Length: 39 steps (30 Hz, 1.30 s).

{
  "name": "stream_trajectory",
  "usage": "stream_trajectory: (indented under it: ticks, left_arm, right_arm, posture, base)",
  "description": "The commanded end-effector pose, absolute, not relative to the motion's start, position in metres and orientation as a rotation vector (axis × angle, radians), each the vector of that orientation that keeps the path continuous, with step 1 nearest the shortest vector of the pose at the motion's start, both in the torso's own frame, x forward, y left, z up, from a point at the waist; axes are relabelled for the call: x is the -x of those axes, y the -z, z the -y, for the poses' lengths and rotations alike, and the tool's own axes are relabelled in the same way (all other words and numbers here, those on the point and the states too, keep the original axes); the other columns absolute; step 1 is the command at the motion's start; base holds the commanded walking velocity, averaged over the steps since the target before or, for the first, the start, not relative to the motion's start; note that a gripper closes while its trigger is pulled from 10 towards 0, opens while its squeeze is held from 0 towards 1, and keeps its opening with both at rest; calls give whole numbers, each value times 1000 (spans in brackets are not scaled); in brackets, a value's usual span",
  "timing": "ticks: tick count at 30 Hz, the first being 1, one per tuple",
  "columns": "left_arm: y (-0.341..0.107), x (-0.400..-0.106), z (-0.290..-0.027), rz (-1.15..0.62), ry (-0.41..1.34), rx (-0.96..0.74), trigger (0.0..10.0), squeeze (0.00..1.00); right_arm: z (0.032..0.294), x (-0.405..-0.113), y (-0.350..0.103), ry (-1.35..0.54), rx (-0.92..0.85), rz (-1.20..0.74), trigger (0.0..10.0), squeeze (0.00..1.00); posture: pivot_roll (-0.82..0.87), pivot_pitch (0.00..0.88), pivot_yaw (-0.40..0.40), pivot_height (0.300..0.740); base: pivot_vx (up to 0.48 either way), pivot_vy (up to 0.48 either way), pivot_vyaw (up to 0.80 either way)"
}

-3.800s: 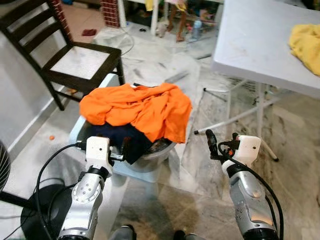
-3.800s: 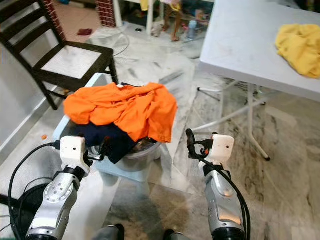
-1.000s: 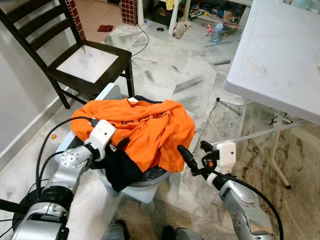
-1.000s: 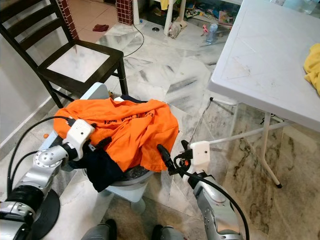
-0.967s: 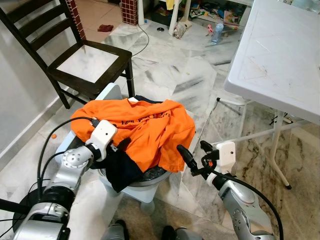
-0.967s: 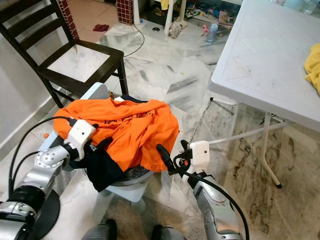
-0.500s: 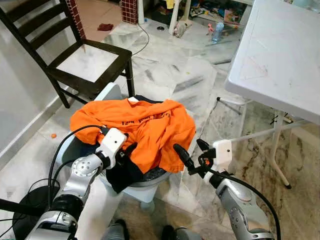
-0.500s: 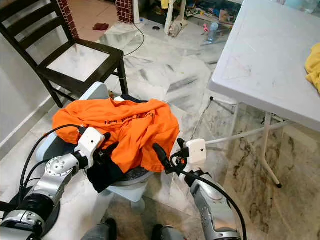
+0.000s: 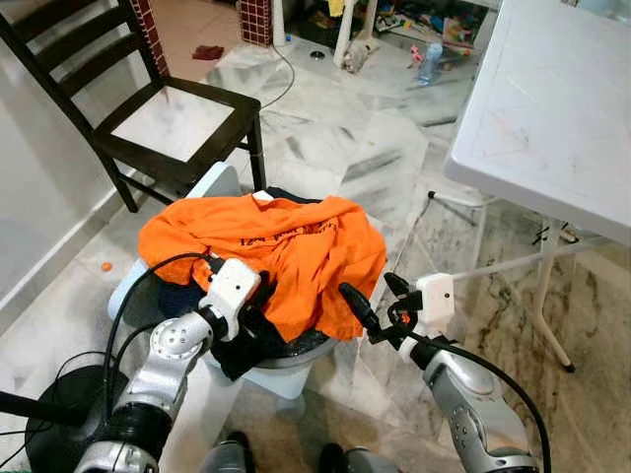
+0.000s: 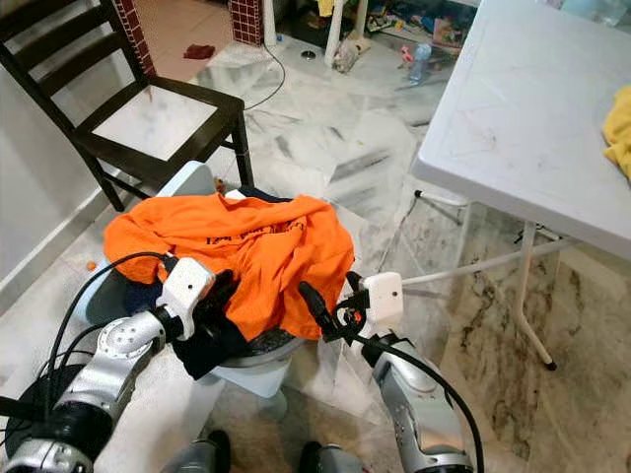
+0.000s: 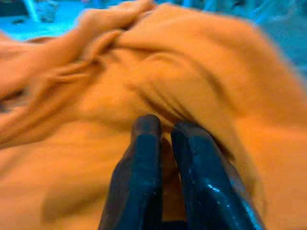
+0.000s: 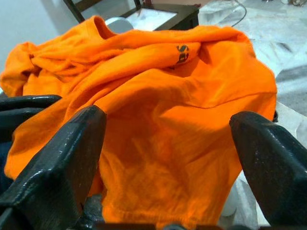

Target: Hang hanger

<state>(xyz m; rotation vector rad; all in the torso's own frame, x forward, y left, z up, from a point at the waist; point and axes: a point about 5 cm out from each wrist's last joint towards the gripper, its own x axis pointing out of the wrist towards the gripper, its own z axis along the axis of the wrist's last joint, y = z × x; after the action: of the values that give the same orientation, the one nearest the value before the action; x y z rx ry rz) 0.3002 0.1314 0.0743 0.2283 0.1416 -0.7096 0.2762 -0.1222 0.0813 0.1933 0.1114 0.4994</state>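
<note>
A crumpled bright orange T-shirt [image 9: 271, 251] is lying heaped over a pale blue plastic laundry basket [image 9: 281, 374] that is sitting on the grey-veined marble floor [image 9: 365, 148]. The shirt is covering most of the basket's top and spilling over its near right rim, while dark navy clothing [image 9: 237, 345] is hanging out over the near left rim beneath it. No hanger can be made out anywhere among the clothes or around the basket.

The left gripper [image 9: 258, 292] is pressing into the orange fabric at the basket's near left edge; in the left wrist view its two black fingers [image 11: 144, 167] are standing nearly together, with only a narrow slit between them against the cloth, and whether any fabric is pinched there cannot be told. The right gripper [image 9: 370, 301] is hovering just beside the shirt's drooping right hem, at the basket's near right rim, its jaws spread wide apart and empty, framing the hem in the right wrist view.

A dark wooden chair with a pale seat [image 9: 148, 113] is standing close behind the basket's far left corner. A white plastic folding table [image 9: 552, 99] is reaching in from the right, its near edge well apart from the basket, with a yellow cloth [image 10: 619, 128] lying at its right edge. Open floor is stretching between basket and table legs [image 9: 547, 296].
</note>
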Motion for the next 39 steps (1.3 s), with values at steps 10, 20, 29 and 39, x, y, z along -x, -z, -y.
stream_trajectory:
  ticks: [10,20,29,39]
  left_arm:
    - [-71,-277,-104,-217,831,-146,0,0]
    - [-116,-290,-125,60,622,-380,10000,922]
    - [-145,-299,-172,219,313,-424,10000,1000]
    - [-139,-319,-213,118,325,-526,10000,1000]
  right_arm:
    - [120,-276,-78,-520,-175,-126,10000,0]
    - [117,-276,-76,-533,-168,-131,10000,0]
    - [115,-277,-74,-544,-163,-135,10000,0]
    - [114,-274,-75,-553,-162,-128,10000,0]
  posture:
    - [129,217,-89,740]
    - [135,216,-90,740]
    - [155,221,-93,740]
    - [143,244,-96,740]
  base:
    - [0,0,0]
    - [0,0,0]
    - [0,0,0]
    - [0,0,0]
